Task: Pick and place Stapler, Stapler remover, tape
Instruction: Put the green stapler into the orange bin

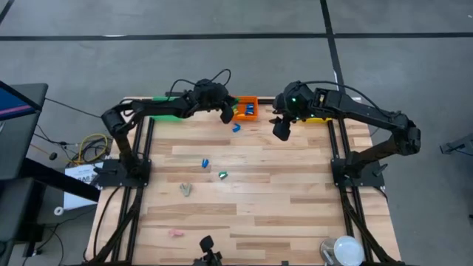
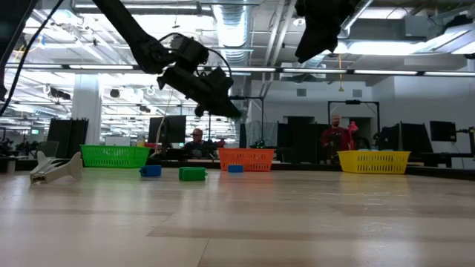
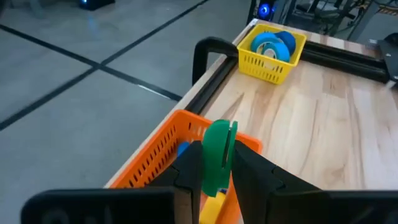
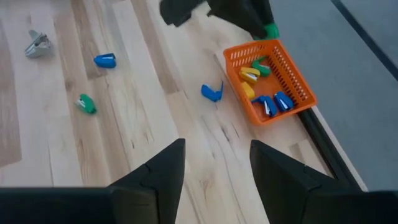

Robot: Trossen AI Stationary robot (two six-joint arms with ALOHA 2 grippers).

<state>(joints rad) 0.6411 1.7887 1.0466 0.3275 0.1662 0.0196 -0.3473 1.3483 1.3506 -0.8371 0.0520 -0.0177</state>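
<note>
My left gripper (image 1: pixel 226 113) hangs by the left rim of the orange bin (image 1: pixel 247 109) at the table's far edge, shut on a green stapler (image 3: pixel 219 149). The bin (image 4: pixel 273 78) holds yellow, green and blue staplers. My right gripper (image 4: pixel 216 149) hovers open and empty, high above the table to the right of the bin. On the table lie a blue stapler (image 4: pixel 211 92), another blue one (image 4: pixel 104 60), a green one (image 4: pixel 86 104) and a grey staple remover (image 4: pixel 37 45). Blue tape rolls (image 3: pixel 272 45) sit in the yellow bin (image 3: pixel 268 65). My left gripper pinches the stapler between its two fingers (image 3: pixel 189 168), by its sides. The green end (image 3: pixel 219 134) sticks out past the fingertips and a yellow stapler (image 3: pixel 214 202) shows in the bin below. The fingers slant down over the orange bin's rim. The stapler is lifted clear.
A green bin (image 2: pixel 115 156) stands at the far left edge, partly under my left arm. A pink item (image 1: pixel 176 233) lies near the front left. A white round object (image 1: pixel 344 250) sits at the front right corner. People stand in the room behind the table.
</note>
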